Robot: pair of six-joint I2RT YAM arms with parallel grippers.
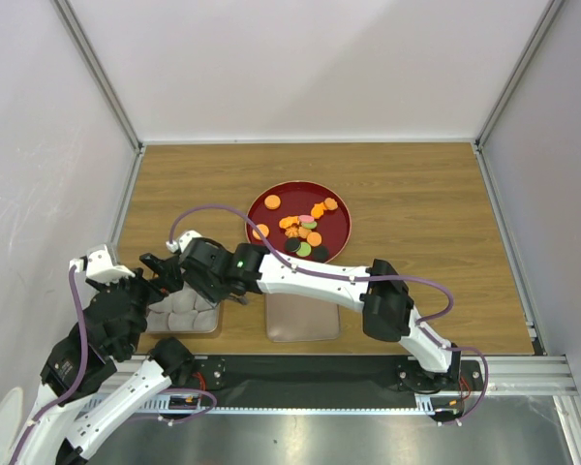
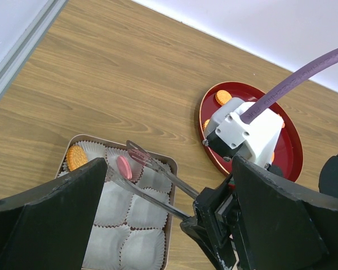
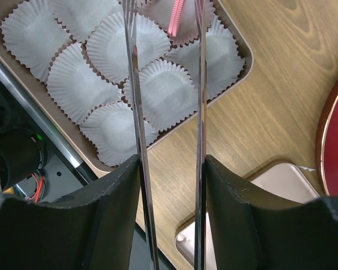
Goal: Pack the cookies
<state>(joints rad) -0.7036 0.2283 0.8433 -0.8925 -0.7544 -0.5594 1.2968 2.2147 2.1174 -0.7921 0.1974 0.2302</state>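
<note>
Right gripper clamps the tongs, which I see open around a pink cookie in the tray. Left gripper gapes wide near that tray.

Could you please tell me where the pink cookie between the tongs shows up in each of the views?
Top external: not visible; the arms cover that spot.
Left wrist: the pink cookie sits left of centre, between the tips of the tongs.
Right wrist: top centre, seen edge-on.
Shared landmark: the tray of paper cups.
</note>
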